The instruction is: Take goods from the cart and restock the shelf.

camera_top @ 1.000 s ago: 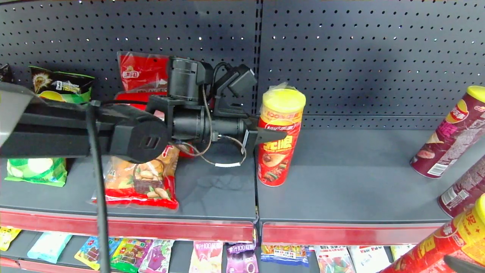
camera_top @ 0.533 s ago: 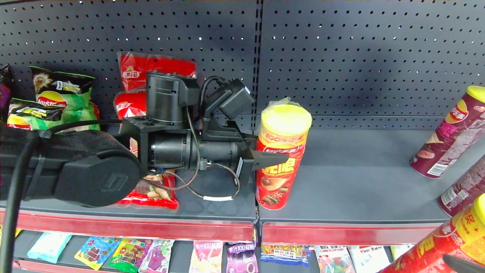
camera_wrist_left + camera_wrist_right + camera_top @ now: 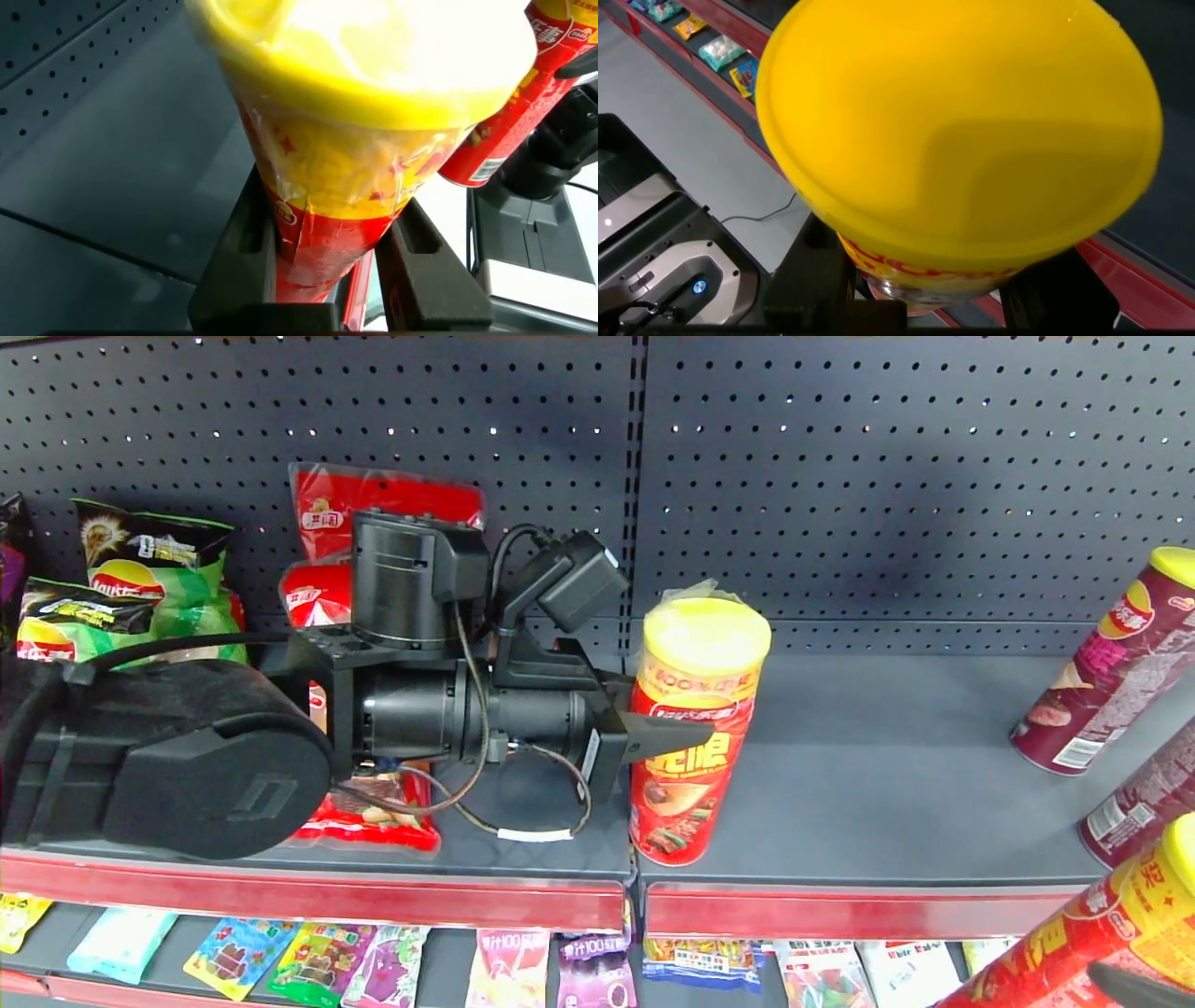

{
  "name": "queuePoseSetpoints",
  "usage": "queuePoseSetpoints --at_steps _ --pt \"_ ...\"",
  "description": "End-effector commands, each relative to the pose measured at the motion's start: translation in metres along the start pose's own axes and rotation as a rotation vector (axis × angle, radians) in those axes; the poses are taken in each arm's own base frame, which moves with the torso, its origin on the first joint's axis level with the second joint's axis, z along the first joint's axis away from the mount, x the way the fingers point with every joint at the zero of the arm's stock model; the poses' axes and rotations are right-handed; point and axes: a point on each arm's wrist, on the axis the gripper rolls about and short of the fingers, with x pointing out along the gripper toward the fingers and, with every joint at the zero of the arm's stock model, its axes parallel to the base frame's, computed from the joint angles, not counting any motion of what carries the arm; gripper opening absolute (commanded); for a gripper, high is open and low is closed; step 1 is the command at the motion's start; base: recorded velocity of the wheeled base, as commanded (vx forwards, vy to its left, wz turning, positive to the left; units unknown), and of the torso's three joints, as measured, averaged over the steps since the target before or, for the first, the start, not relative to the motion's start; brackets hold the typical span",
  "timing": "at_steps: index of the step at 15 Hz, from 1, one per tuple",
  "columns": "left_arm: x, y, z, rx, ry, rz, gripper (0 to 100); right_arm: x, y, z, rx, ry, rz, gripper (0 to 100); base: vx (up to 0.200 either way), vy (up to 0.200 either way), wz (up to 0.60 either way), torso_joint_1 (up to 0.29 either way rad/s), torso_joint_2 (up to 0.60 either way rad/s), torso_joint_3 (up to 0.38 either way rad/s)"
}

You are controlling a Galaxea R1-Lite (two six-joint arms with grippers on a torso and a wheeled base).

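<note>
A red chip can (image 3: 695, 728) with a yellow lid stands upright over the grey shelf (image 3: 868, 775), its base near the front edge. I cannot tell whether it touches the board. My left gripper (image 3: 667, 733) is shut on its middle from the left. In the left wrist view the fingers (image 3: 238, 252) clamp the same can (image 3: 327, 177). At the lower right, in front of the shelf, my right gripper (image 3: 1125, 975) is shut on a second red can (image 3: 1111, 919) that lies tilted. Its yellow lid (image 3: 962, 131) looms large above the right gripper (image 3: 924, 294).
Two purple cans (image 3: 1111, 663) (image 3: 1139, 807) lean at the shelf's right end. Red bags (image 3: 383, 499) and green chip bags (image 3: 149, 555) stand at the left, behind my arm. Bare shelf lies between the red can and the purple ones. Small packets (image 3: 504, 966) fill the lower shelf.
My left arm has drawn back toward the shelf's front edge with the red can in it, mostly in the first half second. The right arm and its can have barely moved.
</note>
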Motion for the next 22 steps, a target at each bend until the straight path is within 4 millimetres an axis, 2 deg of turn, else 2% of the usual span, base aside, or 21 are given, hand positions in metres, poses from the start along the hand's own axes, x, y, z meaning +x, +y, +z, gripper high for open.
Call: queuePoseSetpoints --at_steps 1,7,11,12,14,18,19,22 --pt "-0.001 -0.001 0.0 0.001 -0.001 -0.001 0 0.0 0.0 0.0 0.0 0.001 0.001 0 0.0 0.0 0.0 0.0 0.0 0.0" --pt "-0.001 -0.008 0.003 0.006 -0.007 -0.013 0 0.0 0.0 0.001 -0.001 -0.002 0.0 0 0.0 0.0 0.0 0.0 0.0 0.0" --pt "-0.002 -0.009 -0.003 0.002 0.006 -0.016 0 0.0 0.0 0.002 -0.002 -0.006 0.0 0 0.0 0.0 0.0 0.0 0.0 0.0" --pt "-0.002 -0.009 -0.002 0.001 0.003 -0.013 100 0.001 0.0 0.003 -0.001 -0.002 0.0 0 0.0 0.0 0.0 0.0 0.0 0.0" --pt "-0.003 -0.009 -0.003 0.0 0.009 0.014 100 0.006 -0.002 0.008 0.0 0.002 0.002 0 0.0 0.0 0.0 0.0 0.0 0.0" --pt "-0.023 -0.019 -0.012 -0.015 0.031 0.043 100 0.04 -0.014 0.054 0.003 0.026 0.007 0 0.0 0.0 0.0 0.0 0.0 0.0" --pt "-0.026 -0.022 -0.014 -0.017 0.035 0.043 100 0.046 -0.016 0.059 0.004 0.035 0.008 0 0.0 0.0 0.0 0.0 0.0 0.0" --pt "-0.053 -0.034 -0.026 -0.038 0.057 0.063 100 0.093 -0.031 0.088 0.001 0.029 0.009 0 0.0 0.0 0.0 0.0 0.0 0.0"
